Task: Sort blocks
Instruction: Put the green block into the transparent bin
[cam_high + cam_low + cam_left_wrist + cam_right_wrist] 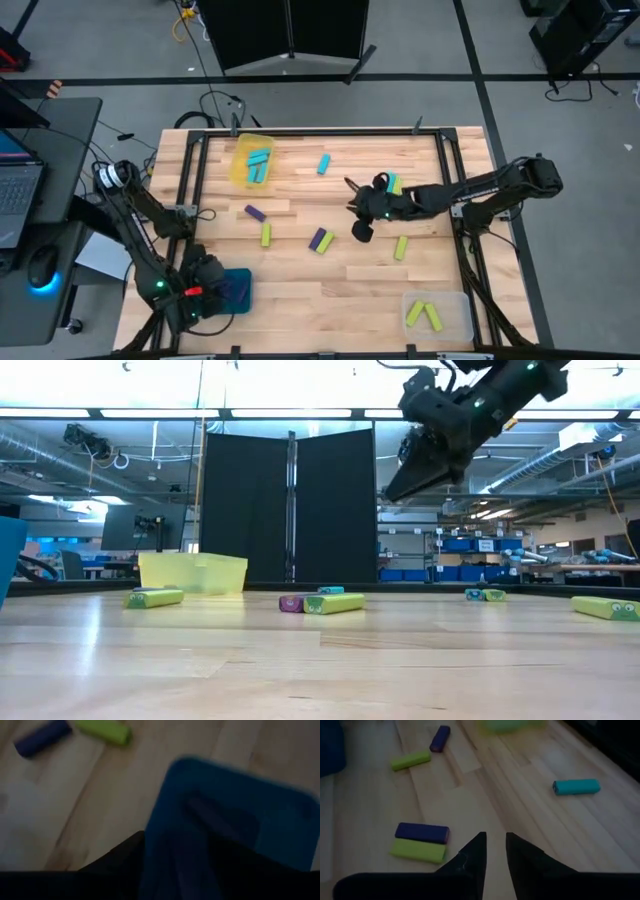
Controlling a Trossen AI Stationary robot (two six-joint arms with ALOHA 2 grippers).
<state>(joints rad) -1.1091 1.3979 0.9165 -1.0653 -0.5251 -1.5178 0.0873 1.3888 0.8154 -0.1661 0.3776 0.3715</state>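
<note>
Small bar blocks lie flat on the wooden table: a purple block side by side with a yellow-green one, a lone yellow-green block, a purple block, a cyan block and another yellow-green block. My right gripper hangs high above mid-table, narrowly open and empty, just beyond the purple and yellow-green pair. My left gripper moves at the near left corner above the blue tray.
A yellow tray with cyan blocks stands at the far left. A clear tray at the near right holds two yellow-green blocks. A cyan and a green block lie under the right arm. Black frame rails line the table's sides.
</note>
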